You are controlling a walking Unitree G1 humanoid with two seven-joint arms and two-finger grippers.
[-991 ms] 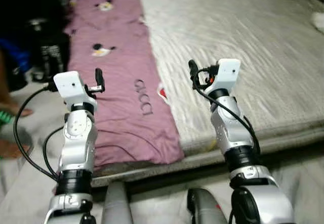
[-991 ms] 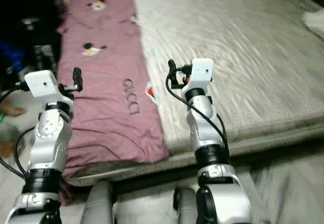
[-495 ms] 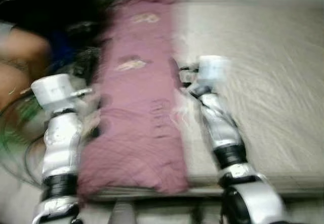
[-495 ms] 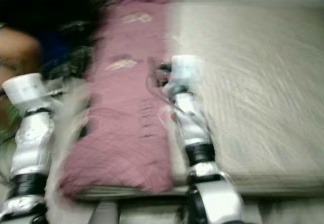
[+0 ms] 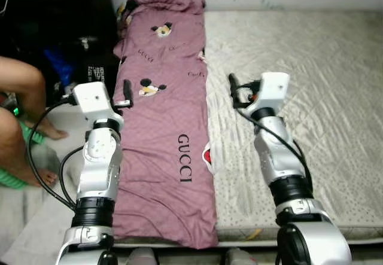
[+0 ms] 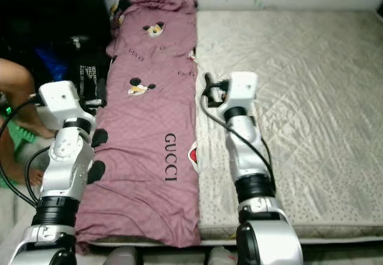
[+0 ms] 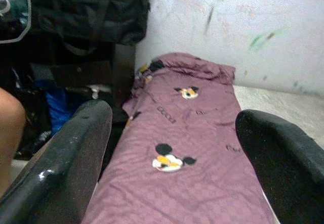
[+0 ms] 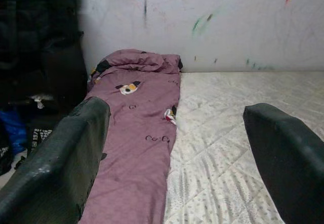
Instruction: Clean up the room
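We see the long mauve cartoon-print blanket [image 5: 164, 151] lying lengthwise along the left edge of the pale quilted mattress [image 5: 311, 97], w/ the white wall [image 8: 202, 16] behind, black bags [image 7: 86, 16] left of it, and a person's bare legs [image 5: 21, 103] further left.

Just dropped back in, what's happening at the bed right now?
The robot stands at the foot of the mattress with both arms raised. The left gripper hovers over the left edge of the long purple blanket lying along the mattress's left side; the right gripper hovers over bare mattress just right of it. Both have their fingers open and hold nothing. A person's legs show at the far left.
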